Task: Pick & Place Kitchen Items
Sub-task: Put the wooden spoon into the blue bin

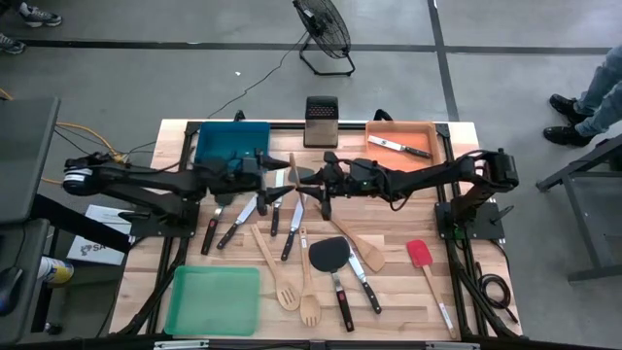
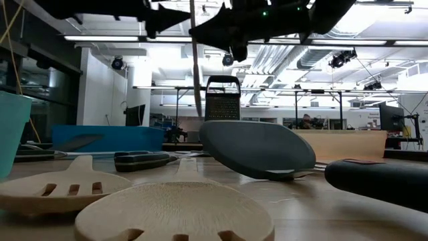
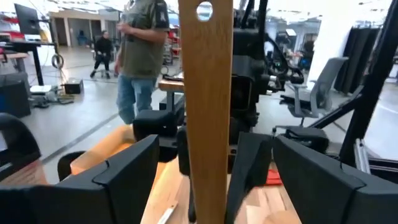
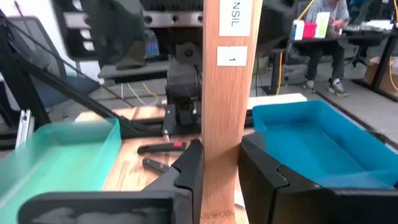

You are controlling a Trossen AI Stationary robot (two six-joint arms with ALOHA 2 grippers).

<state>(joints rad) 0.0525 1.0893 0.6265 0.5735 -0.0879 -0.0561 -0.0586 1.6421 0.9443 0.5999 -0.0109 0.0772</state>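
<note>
A flat pale wooden utensil [image 1: 292, 173] stands upright in the air over the table's middle, between both grippers. Its end with a hole [image 3: 205, 11] is up, and its lower end [image 2: 196, 112] hangs well above the table. My right gripper [image 4: 221, 180] [image 1: 303, 181], reaching in from the table's right, is shut on it. My left gripper [image 3: 214, 180] [image 1: 280, 181] comes level from the left and is open, one finger on each side of the wooden strip without touching it. Other knives, wooden spoons and spatulas lie on the table nearer the front. My right gripper pinches the wooden utensil by its two long narrow edges [image 4: 211, 155], below the white stickers, between its two fingers. The fingers come level from the table's right and lie across it. The utensil stands upright, lifted clear of the table, its broad face toward the wrist.
A blue tray [image 1: 231, 141] and an orange tray [image 1: 418, 131] with a knife flank the metal grater [image 1: 321, 122] at the far edge. A green tray [image 1: 214, 299] sits near left. Knives [image 1: 238, 224], wooden spoons [image 1: 292, 292], a black spatula [image 1: 330, 255] and a red spatula [image 1: 420, 255] lie below the arms.
</note>
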